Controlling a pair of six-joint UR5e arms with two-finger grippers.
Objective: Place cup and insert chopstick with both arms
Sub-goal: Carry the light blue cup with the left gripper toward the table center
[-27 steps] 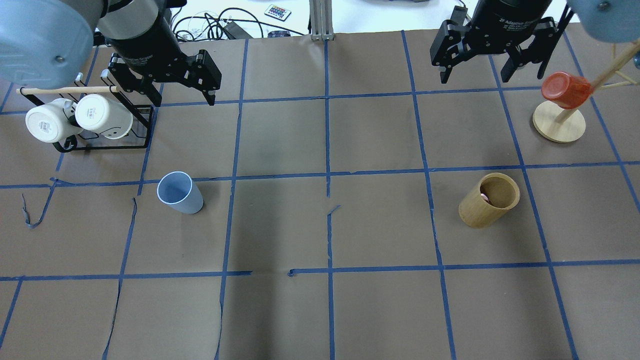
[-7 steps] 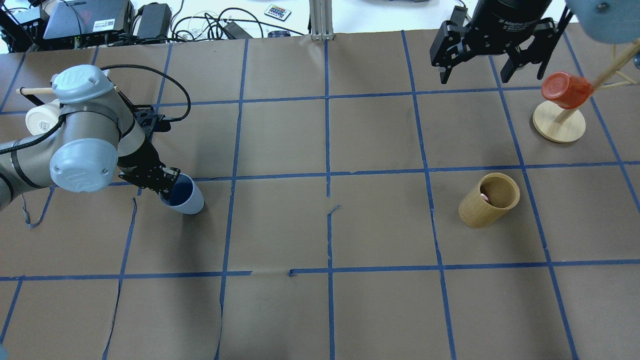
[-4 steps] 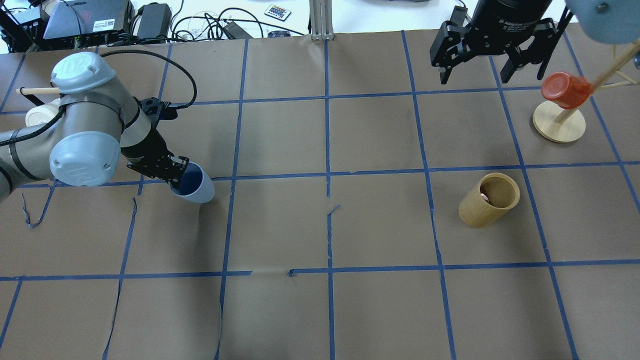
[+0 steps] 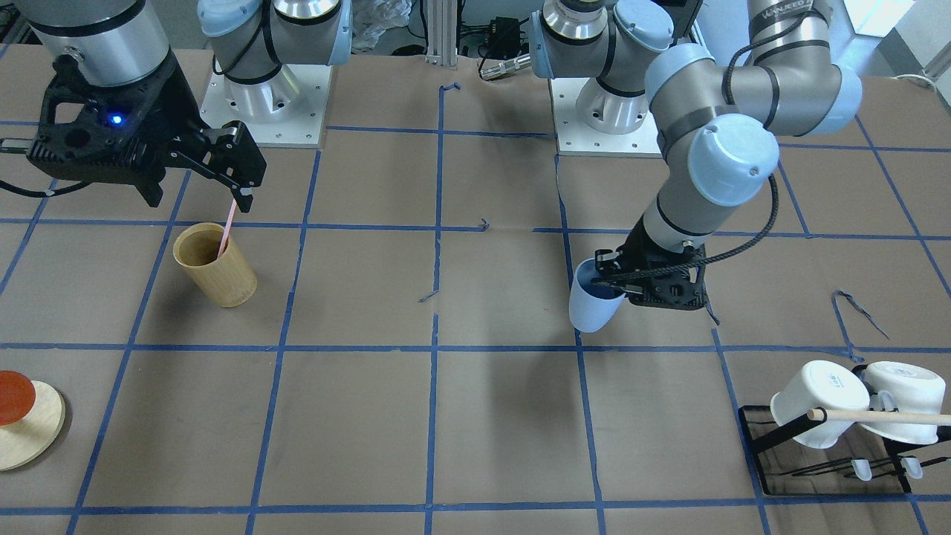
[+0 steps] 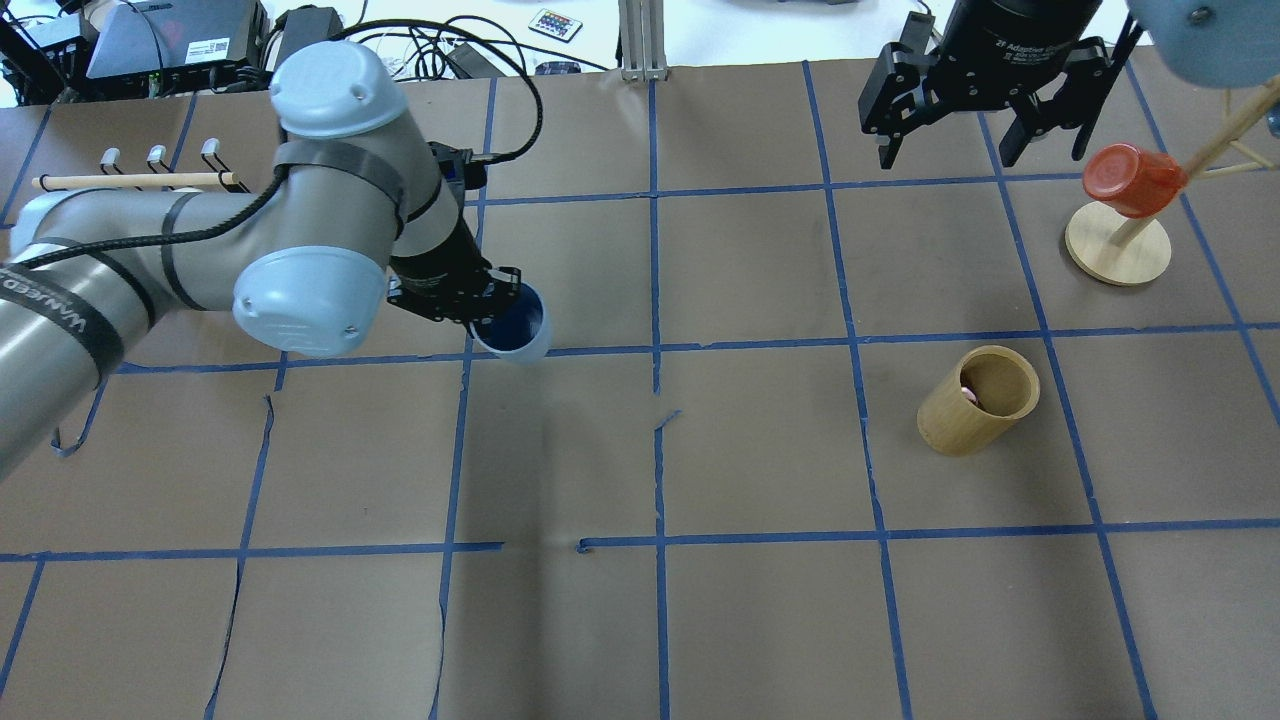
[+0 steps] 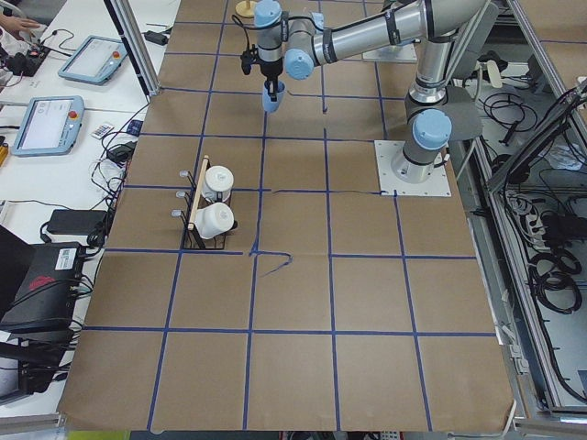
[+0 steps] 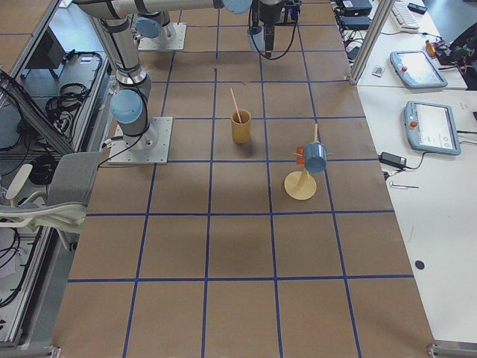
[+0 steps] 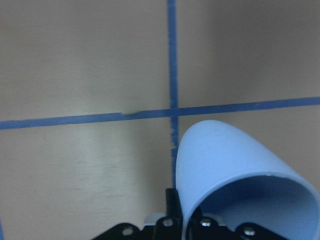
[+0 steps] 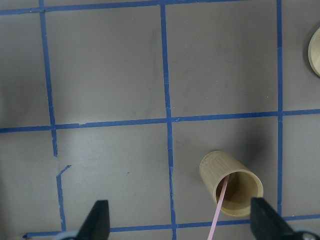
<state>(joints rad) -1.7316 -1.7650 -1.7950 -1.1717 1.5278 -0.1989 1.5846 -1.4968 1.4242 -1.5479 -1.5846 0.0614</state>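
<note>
Cup (image 4: 591,316) hangs tilted in my left gripper (image 4: 620,282), pinched by the rim with one finger inside and one outside, over a crossing of blue tape (image 8: 172,111). My right gripper (image 4: 197,189) is spread wide and holds nothing. Below it, the pink chopstick (image 4: 226,230) leans in the bamboo holder (image 4: 215,267).

Bright, even light falls from above, leaving only soft, faint shadows on the brown table (image 5: 760,620). The left wrist view is reasonably sharp, the blue cup (image 8: 225,155) clear-edged.
</note>
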